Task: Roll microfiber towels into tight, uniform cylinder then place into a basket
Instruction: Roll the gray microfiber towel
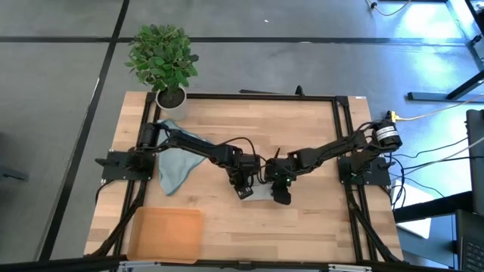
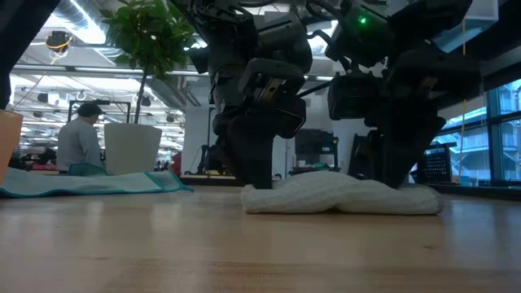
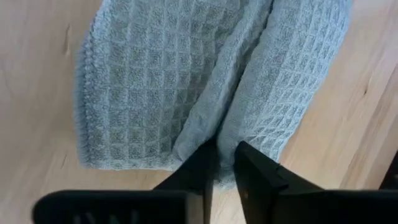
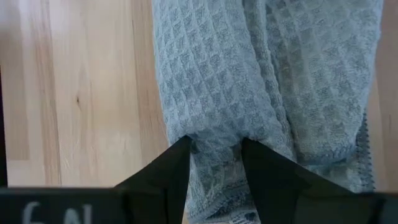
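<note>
My left gripper [image 3: 225,163] pinches a fold of the grey-green towel [image 1: 259,193] at mid-table; my right gripper [image 4: 216,163] is part open around another fold beside it. The blue-teal towel [image 1: 175,168] lies spread to the left, and the basket [image 1: 166,234] sits near the front edge.

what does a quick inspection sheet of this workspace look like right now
surface: pale wood table, dark frame round it
job's things: folded, part-rolled grey towel at table centre under both arms; second, blue-teal towel lying loose at the left; orange-tan basket at the near left corner, nothing seen in it
clutter: plant in a white pot at the far left corner
grippers: left gripper jaws nearly together at a fold of the grey towel; right gripper jaws part open around a bunched fold of it
cables: yellow cable and dark leads by the right arm's base
surroundings: a person far behind the table
</note>
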`<state>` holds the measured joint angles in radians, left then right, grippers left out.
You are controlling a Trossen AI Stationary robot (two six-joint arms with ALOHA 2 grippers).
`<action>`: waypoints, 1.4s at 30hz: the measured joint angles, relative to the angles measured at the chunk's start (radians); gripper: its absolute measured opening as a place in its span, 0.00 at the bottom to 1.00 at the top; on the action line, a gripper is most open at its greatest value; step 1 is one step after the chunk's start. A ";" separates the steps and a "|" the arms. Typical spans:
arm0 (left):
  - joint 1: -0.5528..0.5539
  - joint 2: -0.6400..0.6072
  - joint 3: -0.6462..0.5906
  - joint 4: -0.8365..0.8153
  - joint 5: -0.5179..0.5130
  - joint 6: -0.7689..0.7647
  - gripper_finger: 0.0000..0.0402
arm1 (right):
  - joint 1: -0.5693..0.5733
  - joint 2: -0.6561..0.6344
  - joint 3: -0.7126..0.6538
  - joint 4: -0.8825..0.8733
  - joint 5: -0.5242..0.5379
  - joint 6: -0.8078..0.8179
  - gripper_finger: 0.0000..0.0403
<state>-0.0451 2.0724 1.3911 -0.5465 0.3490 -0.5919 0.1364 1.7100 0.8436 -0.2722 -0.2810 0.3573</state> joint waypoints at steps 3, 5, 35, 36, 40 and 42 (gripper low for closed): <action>0.018 -0.005 -0.001 -0.011 0.047 0.012 0.18 | 0.000 0.000 0.000 0.000 0.000 0.001 0.38; 0.027 -0.020 -0.003 -0.030 0.047 0.024 0.19 | -0.001 0.000 0.000 0.007 0.000 0.001 0.38; -0.178 -0.040 0.002 0.002 -0.385 0.362 0.18 | -0.023 0.002 -0.001 0.016 -0.038 0.001 0.38; -0.178 -0.030 0.003 0.007 -0.385 0.361 0.18 | -0.025 0.002 -0.001 0.017 -0.039 0.001 0.38; -0.176 -0.011 0.006 0.014 -0.385 0.362 0.18 | -0.030 -0.007 -0.002 0.017 -0.041 -0.002 0.38; -0.176 -0.007 0.007 0.013 -0.385 0.362 0.18 | -0.031 -0.027 -0.005 0.009 -0.027 -0.032 0.38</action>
<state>-0.2211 2.0649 1.3982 -0.5335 -0.0362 -0.2299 0.1059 1.6829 0.8389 -0.2632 -0.3083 0.3252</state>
